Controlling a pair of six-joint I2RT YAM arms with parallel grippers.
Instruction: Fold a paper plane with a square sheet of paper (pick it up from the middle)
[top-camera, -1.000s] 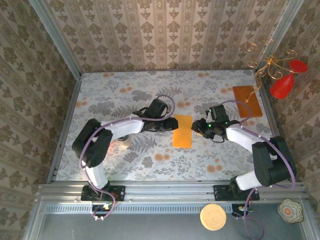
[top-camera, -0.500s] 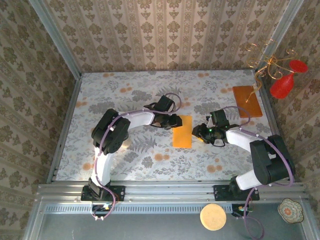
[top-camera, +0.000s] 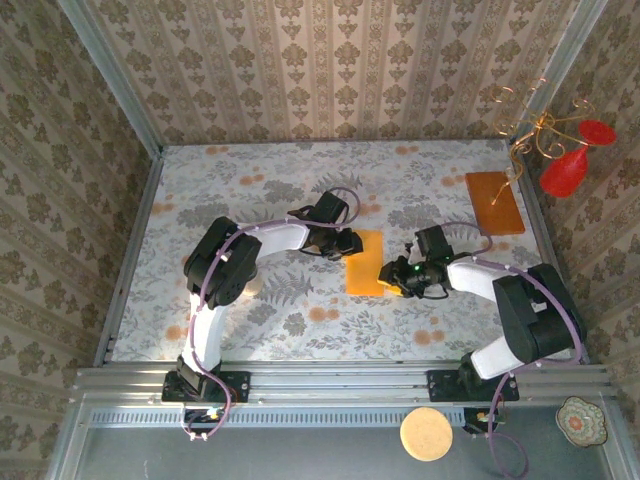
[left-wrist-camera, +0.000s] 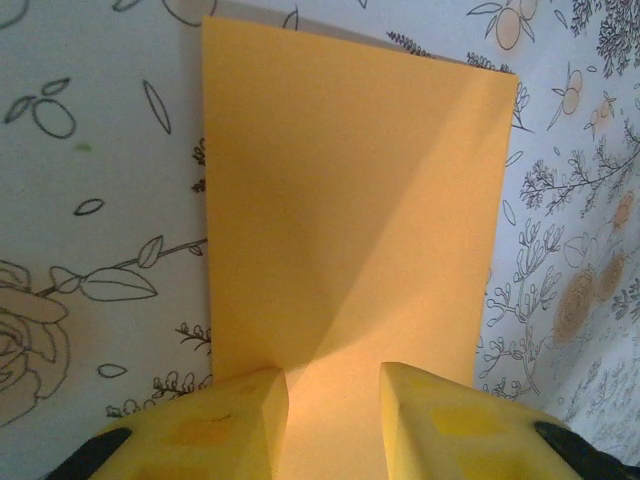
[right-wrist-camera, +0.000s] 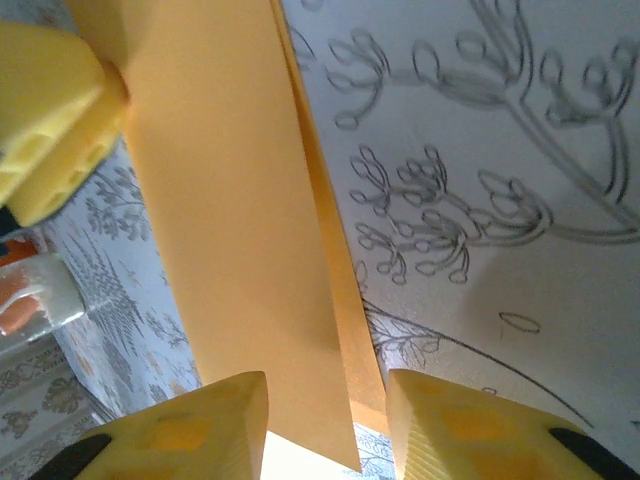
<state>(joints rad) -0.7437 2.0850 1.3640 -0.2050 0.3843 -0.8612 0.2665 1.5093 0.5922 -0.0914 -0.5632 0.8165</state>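
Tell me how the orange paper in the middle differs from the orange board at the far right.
The sheet of paper is bright orange-yellow; the board is darker brown-orange. The sheet of paper is folded into two layers; the board looks like one flat piece. Both are rectangles lying on the floral table.

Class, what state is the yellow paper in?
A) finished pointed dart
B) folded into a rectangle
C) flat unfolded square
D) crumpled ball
B: from above the yellow paper is a narrow rectangle, and the right wrist view shows two layers at its edge.
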